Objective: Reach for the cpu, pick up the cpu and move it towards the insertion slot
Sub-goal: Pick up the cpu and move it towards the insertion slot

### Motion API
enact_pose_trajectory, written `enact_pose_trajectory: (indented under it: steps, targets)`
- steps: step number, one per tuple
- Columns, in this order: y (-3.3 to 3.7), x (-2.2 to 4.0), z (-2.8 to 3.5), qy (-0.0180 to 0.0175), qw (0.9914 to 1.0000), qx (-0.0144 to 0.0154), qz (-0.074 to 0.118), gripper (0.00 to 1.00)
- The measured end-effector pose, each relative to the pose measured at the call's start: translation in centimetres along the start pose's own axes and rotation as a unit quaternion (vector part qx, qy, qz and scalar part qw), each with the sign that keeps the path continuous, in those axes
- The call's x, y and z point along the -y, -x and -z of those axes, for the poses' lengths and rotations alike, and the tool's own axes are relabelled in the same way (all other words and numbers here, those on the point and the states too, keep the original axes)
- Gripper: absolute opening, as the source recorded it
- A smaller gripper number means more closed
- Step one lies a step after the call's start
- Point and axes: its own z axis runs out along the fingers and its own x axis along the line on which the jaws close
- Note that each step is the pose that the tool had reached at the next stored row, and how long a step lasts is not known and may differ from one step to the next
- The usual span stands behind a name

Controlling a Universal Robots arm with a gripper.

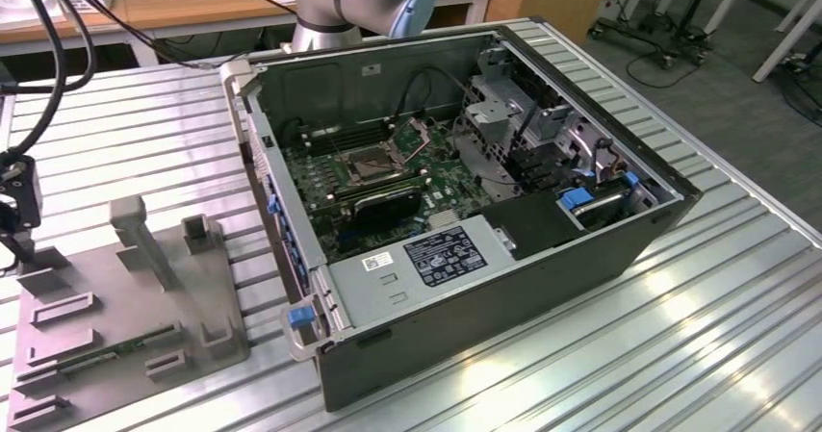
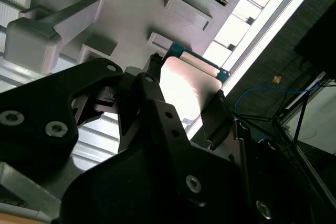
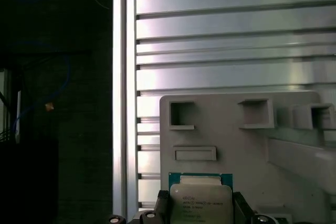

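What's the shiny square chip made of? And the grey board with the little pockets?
The cpu looks like metal on top: its pale face glares bright in the second wrist view. Its thin green rim is probably circuit board. The grey board looks like matte plastic, dull and without glare, though painted metal is possible.

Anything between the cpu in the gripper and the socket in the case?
Yes. The gripper holds the silvery, square, green-rimmed cpu over the grey fixture plate. The open black computer case's raised side wall stands between it and the dark, metal-framed insertion slot.
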Motion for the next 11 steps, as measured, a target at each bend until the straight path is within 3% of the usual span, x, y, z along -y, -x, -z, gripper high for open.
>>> enact_pose_trajectory:
  steps: [11]
  targets:
    - [0.03, -0.06, 0.96, 0.002, 1.0, -0.0022, 0.0, 0.55]
